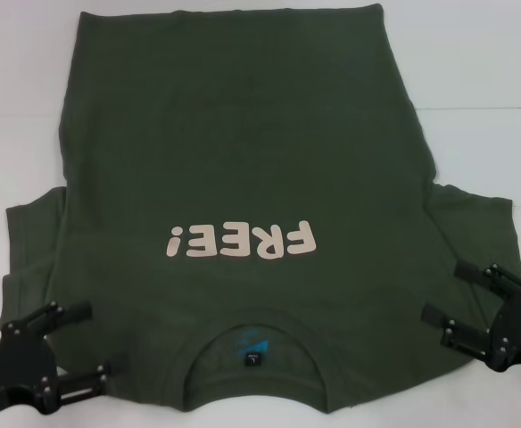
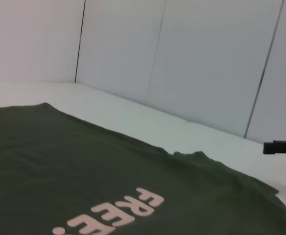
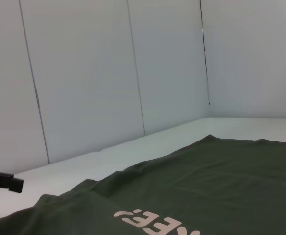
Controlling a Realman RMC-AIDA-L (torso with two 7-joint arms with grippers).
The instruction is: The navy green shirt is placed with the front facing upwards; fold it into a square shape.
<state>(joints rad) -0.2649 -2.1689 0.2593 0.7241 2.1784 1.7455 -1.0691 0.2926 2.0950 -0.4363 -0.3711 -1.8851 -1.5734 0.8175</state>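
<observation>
Two grippers, both spread, at the near corners of the head view. Left gripper (image 1: 75, 343): black, low on the left, fingers (image 1: 69, 311) parted and pointing inward across the shirt's left shoulder, one over the sleeve seam, the other nearer the collar edge; nothing pinched between them. The tips are clear of the cloth. Right gripper (image 1: 452, 292): black, low on the right, likewise splayed, fingers (image 1: 439, 316) aimed inward over the right sleeve, nothing grasped.

Between them, the navy green shirt (image 1: 243, 152): spread flat and face up on the white table (image 1: 11, 89), collar nearest the robot, hem at the far side. Ribbed crew neck (image 1: 259, 325) low in the middle, with a small dark label (image 1: 253, 359) inside it. Pale pink "FREE!" lettering (image 1: 235, 241) across the chest, upside down from the head camera. Both short sleeves out to the sides, each lying just by its gripper.

Seen from the left wrist: shirt (image 2: 84, 166) with lettering (image 2: 118, 213), plus the far gripper's tip (image 2: 280, 147) at the edge. Seen from the right wrist: shirt (image 3: 206, 181), lettering (image 3: 155, 223), another black tip (image 3: 3, 180). Behind all, pale panelled walls (image 3: 84, 73).
</observation>
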